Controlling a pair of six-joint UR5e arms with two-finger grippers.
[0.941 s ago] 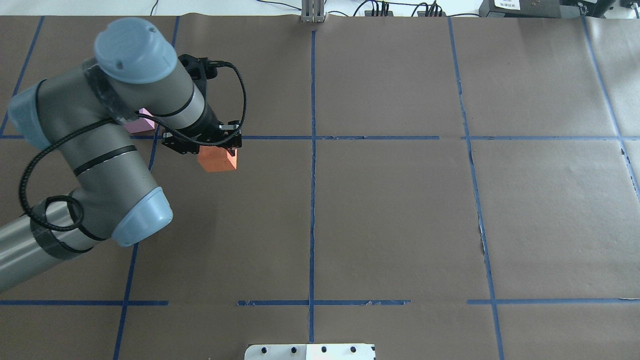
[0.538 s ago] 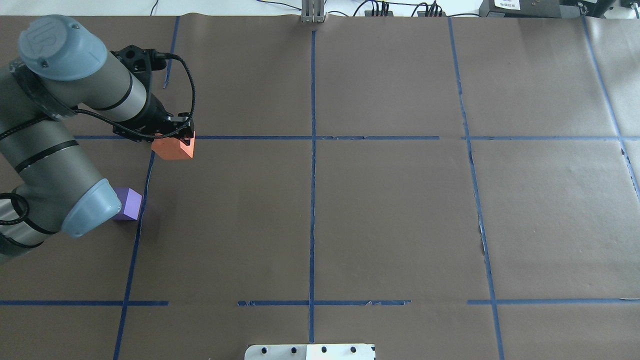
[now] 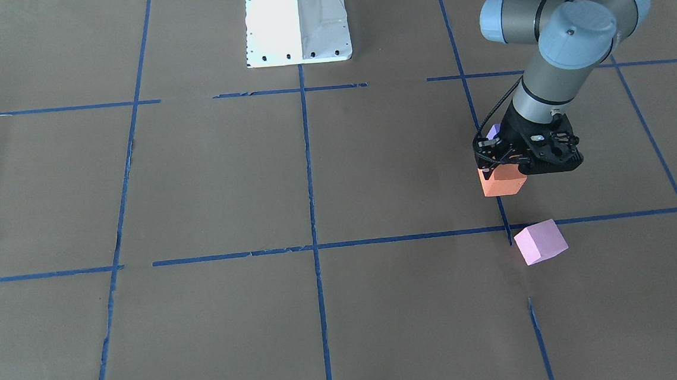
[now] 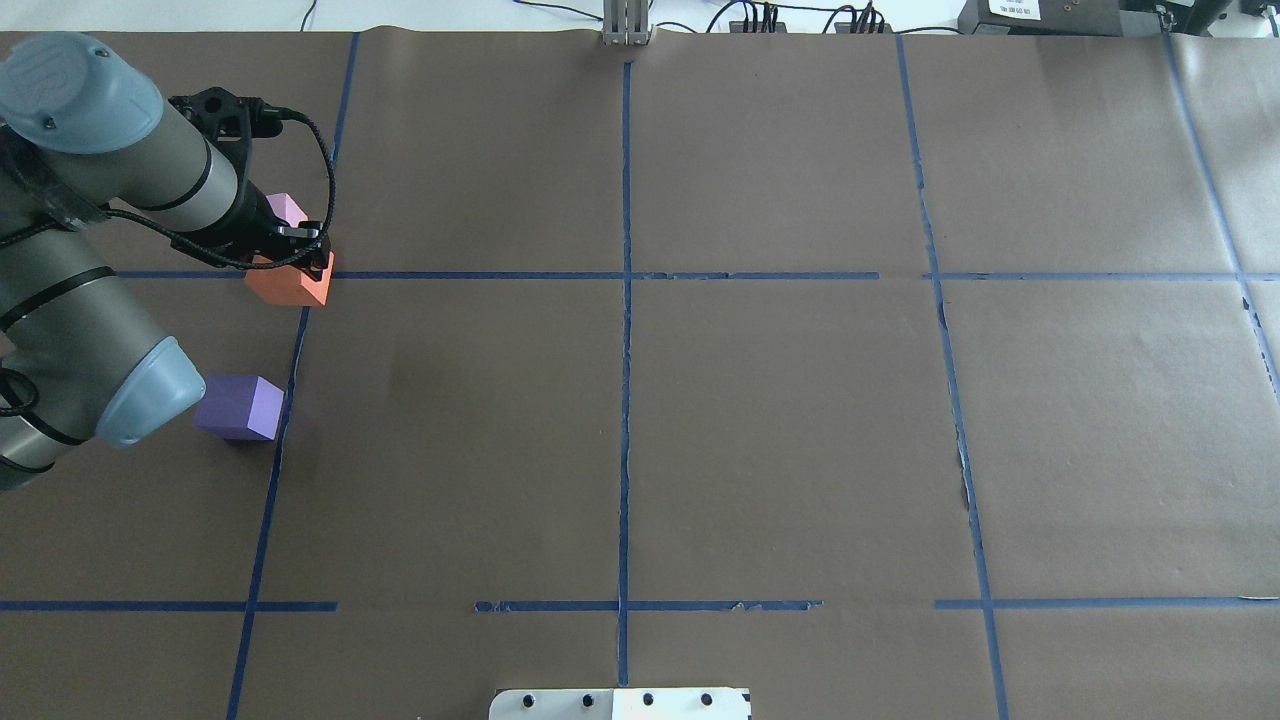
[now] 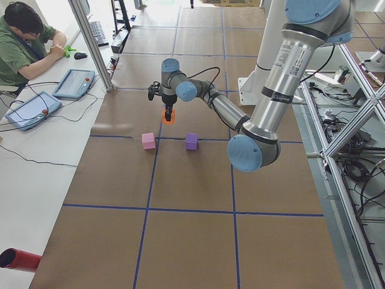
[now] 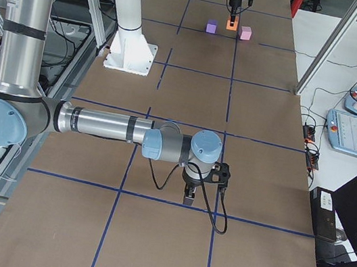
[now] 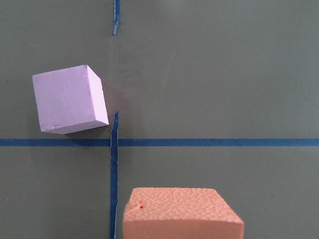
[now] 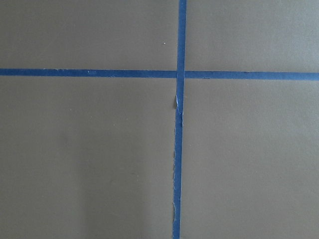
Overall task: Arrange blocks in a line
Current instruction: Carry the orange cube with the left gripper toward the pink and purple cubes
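With the left jaws clamped on the orange block [image 4: 290, 285] between the pink block [image 4: 288, 208] and the purple block [image 4: 240, 407], we are at placement and must next lower it in line and release; the right jaws are empty, but we cannot tell whether they are open or closed.

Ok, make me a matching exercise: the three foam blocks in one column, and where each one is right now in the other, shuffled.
Things
1. orange block
2. violet-purple block
3. light pink block

Places
A. on the table, farthest from the robot's base, turned askew to the tape lines
B. clamped in the left gripper
C. on the table, nearest the robot's base

Pairs: 1-B, 2-C, 3-A
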